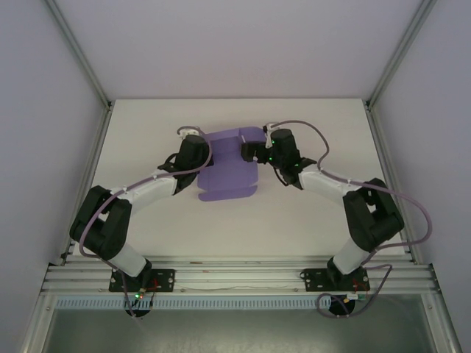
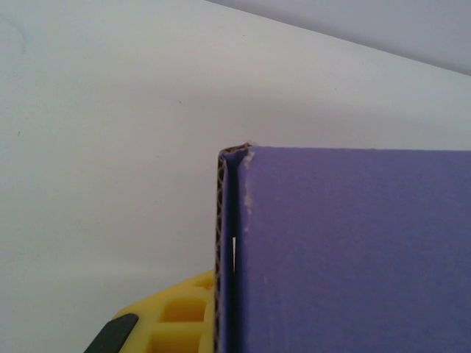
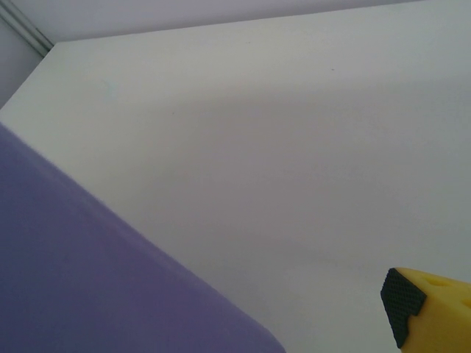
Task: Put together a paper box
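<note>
Bolted along the bottom of the top view, the two arm bases reach inward toward the middle of the white surface (image 1: 309, 213). There lies the paper box (image 1: 229, 170), a purple card blank. Most of it is flat, and a flap at its upper right is raised. The left pincer (image 1: 200, 153) sits at the blank's left edge and the right pincer (image 1: 252, 151) at its upper right corner, by the raised flap. From this height I cannot tell how either pair of jaws stands.

Close up in the left wrist view, a purple panel of the box stands upright across the right half of the frame, its corrugated edge facing the lens. One yellow finger (image 2: 176, 316) lies right against the outer face of that edge at the bottom. Its mate is hidden behind the card, so I cannot tell whether this pincer is clamping the wall.

Low in the right wrist view, purple card covers the lower left corner. A yellow, black-padded finger (image 3: 423, 312) sits at the lower right, apart from the card, with bare surface between them. That pincer looks open and holds nothing.

By my reading, the step in hand is raising the side walls. Next, the right pincer must take or push its flap while the left one steadies the upright wall.
</note>
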You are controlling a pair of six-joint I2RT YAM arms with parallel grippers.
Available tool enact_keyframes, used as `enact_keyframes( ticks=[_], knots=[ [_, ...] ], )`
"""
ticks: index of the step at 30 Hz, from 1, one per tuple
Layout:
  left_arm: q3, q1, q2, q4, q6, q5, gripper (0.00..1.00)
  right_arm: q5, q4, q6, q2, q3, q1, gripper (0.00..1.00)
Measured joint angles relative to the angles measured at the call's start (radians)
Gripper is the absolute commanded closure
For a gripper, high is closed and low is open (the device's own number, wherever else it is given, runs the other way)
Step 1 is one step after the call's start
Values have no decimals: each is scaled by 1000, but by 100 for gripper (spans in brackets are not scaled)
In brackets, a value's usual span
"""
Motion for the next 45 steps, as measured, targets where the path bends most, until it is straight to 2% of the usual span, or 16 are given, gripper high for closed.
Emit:
enact_keyframes(
  ticks=[7, 14, 17, 20, 23, 26, 32, 35, 41, 45],
  knots=[
    [-6, 0, 0, 2, 1, -3, 100, 36, 11, 2, -7, -5, 11, 0],
    [-18, 25, -1, 2, 8, -5, 100, 51, -73, -20, -281, -140, 2, 0],
    [-30, 28, -8, 2, 27, -4, 100, 47, -104, -14, -401, -182, -40, 0],
    [-46, 28, -18, 3, 44, 0, 100, 32, -128, 10, -443, -180, -141, 3],
    [-60, 28, -28, 9, 55, 14, 100, -10, -177, 15, -394, -133, -254, 10],
    [-61, 28, -32, 10, 59, 27, 100, -88, -220, -13, -285, -51, -285, 16],
    [-61, 28, -32, 11, 62, 46, 100, -342, -314, -121, -84, 102, -267, 27],
    [-61, 28, -32, 11, 62, 46, 100, -431, -374, -194, -26, 149, -235, 31],
    [-61, 28, -32, 11, 63, 46, 100, -526, -444, -304, -12, 167, -137, 38],
    [-61, 28, -32, 11, 69, 47, 100, -546, -451, -317, -6, 176, -117, 41]
  ],
)
